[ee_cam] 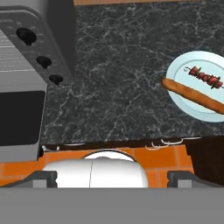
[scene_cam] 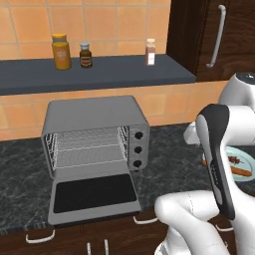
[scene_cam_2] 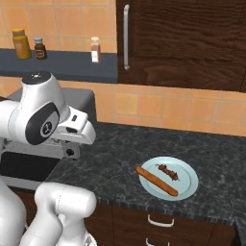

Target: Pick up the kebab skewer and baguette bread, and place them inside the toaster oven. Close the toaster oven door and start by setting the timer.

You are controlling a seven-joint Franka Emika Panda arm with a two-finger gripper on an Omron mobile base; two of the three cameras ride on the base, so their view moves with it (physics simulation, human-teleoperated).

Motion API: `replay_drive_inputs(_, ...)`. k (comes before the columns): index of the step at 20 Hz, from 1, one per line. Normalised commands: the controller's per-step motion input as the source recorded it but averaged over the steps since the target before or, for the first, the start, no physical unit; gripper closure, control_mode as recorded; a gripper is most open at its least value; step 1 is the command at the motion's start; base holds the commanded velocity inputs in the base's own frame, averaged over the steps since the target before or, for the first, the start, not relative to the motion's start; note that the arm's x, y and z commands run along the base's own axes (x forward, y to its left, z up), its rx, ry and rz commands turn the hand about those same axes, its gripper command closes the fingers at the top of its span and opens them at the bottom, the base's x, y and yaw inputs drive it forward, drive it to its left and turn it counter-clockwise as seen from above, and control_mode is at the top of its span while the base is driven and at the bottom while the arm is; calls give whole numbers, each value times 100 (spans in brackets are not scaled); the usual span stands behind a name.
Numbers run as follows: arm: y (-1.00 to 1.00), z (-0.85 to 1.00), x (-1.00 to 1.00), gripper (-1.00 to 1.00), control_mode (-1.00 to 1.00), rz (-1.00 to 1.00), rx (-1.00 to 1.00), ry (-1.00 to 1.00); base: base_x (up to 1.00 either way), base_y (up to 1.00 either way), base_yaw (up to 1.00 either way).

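The toaster oven (scene_cam: 94, 132) stands on the dark counter with its door (scene_cam: 93, 195) folded down flat and its wire rack (scene_cam: 87, 148) bare. Three black knobs (scene_cam: 138, 148) run down its right side. To its right, a pale blue plate (scene_cam_2: 188, 190) holds the long orange-brown baguette bread (scene_cam_2: 156, 181) and, just behind it, the short kebab skewer (scene_cam_2: 167, 171). In the hand view the skewer (ee_cam: 203, 77) and baguette (ee_cam: 192, 94) lie at the right and the oven (ee_cam: 26, 65) at the left. My gripper (ee_cam: 113, 178) hangs high over the counter's front edge between them, open and holding nothing.
A dark shelf (scene_cam: 99, 73) above the oven carries an orange jar (scene_cam: 61, 52), a small brown bottle (scene_cam: 85, 55) and a shaker (scene_cam: 150, 52). A dark wood cabinet (scene_cam_2: 192, 43) with a long handle (scene_cam_2: 126, 36) hangs above the plate. Drawers with white handles (scene_cam_2: 160, 221) lie under the counter.
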Motion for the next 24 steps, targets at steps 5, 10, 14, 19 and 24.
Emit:
replay_drive_inputs(5,0,0,0,-100,-100,0,0,0,0,0,0)
replay_drive_inputs(10,84,0,-18,-100,-100,-1,-4,-13,0,0,0)
replay_drive_inputs(14,100,0,-3,-100,-100,-4,0,-20,0,0,0)
replay_drive_inputs(19,79,-2,0,-100,-100,-3,0,-27,0,0,0)
replay_drive_inputs(24,62,0,0,-100,-100,-1,2,-41,0,0,0)
